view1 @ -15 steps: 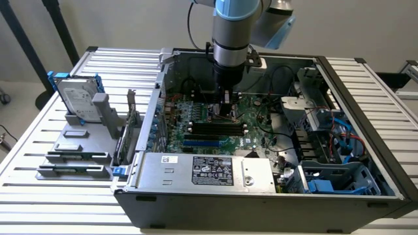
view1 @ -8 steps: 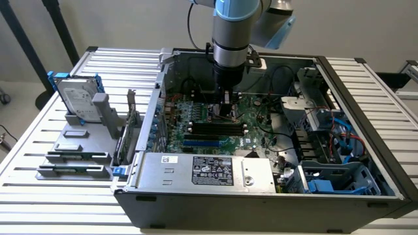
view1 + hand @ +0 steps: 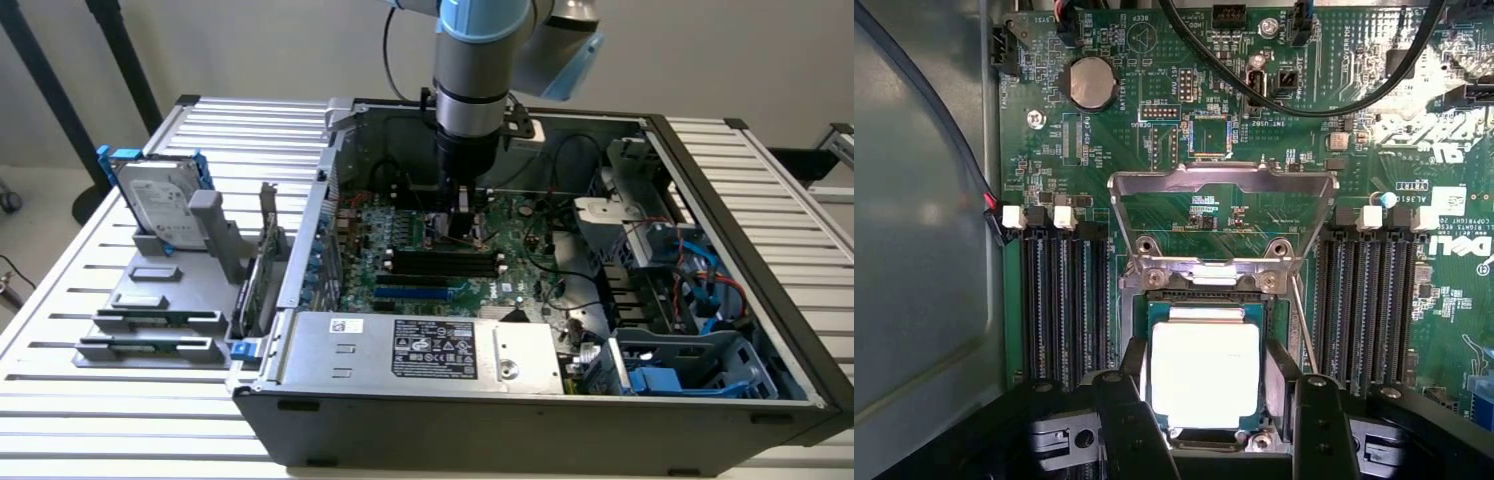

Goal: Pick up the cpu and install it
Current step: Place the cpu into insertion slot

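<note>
Motherboard [image 3: 1184, 90]: white "DELL" lettering at the edge beside memory slots, cut off. Power-supply label [image 3: 434, 348]: print unreadable.

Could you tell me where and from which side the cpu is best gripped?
Probably by its two thin edges facing the memory slots, straight down from above. The cpu lies flat in its socket, so only the rim can be pinched; the hinge of the raised retention frame crowds another side.

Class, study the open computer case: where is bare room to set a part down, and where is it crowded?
Free: the table slats at the exterior view's right of the case, and those below the grey holder in that view. Crowded: the motherboard, with the gripper over the cpu.
</note>
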{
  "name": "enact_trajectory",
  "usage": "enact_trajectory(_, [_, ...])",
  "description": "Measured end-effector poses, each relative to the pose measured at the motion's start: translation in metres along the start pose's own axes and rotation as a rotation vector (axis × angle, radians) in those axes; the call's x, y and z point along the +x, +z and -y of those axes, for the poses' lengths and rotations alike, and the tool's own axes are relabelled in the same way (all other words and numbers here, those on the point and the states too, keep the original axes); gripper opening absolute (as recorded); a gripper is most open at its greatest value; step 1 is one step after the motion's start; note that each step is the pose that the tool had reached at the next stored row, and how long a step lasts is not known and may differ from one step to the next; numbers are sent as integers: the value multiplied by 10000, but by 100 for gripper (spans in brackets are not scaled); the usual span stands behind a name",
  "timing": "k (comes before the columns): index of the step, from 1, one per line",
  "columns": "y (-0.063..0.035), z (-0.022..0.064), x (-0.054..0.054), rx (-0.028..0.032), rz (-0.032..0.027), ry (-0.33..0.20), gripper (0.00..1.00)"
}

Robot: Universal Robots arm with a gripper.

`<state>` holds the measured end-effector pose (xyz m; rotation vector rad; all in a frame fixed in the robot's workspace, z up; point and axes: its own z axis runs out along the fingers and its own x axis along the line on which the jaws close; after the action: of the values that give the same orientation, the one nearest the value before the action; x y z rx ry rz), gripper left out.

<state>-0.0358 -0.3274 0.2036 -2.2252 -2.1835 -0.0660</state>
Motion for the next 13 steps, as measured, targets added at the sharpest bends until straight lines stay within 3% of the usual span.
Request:
enact_trajectory(6, [4, 3, 0, -2, 146, -2, 55])
enact_trajectory(13, [15, 7, -1, -3, 203, -3, 55])
